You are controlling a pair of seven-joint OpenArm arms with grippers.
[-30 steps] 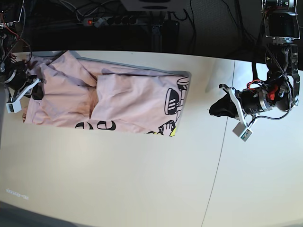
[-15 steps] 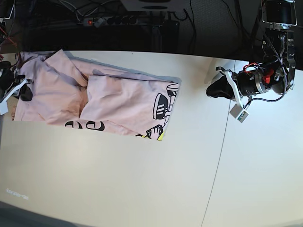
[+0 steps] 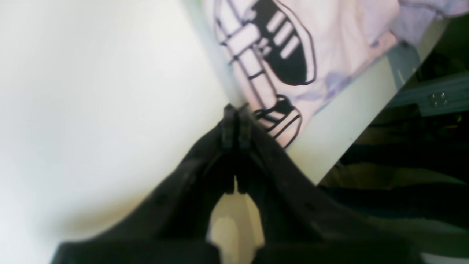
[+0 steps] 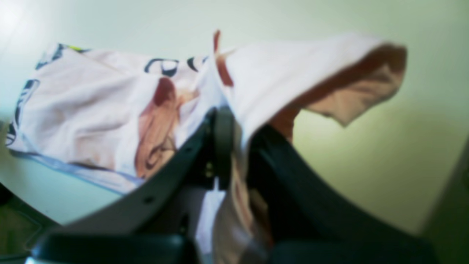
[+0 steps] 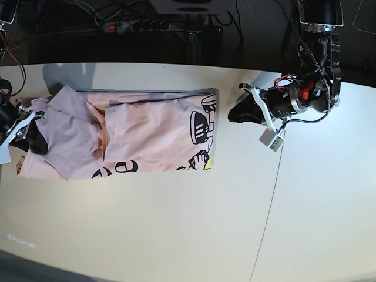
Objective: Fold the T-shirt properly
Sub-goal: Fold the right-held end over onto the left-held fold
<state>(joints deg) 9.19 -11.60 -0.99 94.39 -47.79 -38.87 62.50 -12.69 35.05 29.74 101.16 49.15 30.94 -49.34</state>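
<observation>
The pale pink T-shirt (image 5: 153,129) lies crumpled and partly folded on the white table (image 5: 176,235), with the black graphic (image 5: 198,126) at its right end and black lettering (image 5: 117,169) along its front edge. My right gripper (image 5: 34,138) is at the shirt's left end. In the right wrist view it (image 4: 238,121) is shut on a lifted fold of the shirt (image 4: 91,102). My left gripper (image 5: 230,113) is shut and empty, just right of the shirt's graphic end. In the left wrist view its tips (image 3: 234,110) sit beside the shirt's edge (image 3: 329,33).
A power strip (image 5: 132,25) and cables lie behind the table's back edge. A seam (image 5: 276,176) runs across the table to the right of the shirt. The shirt's left end stops short of the table's left edge.
My right gripper rose with the shirt's left end, and the shirt shifted. My left gripper moved left, closer to the graphic end.
</observation>
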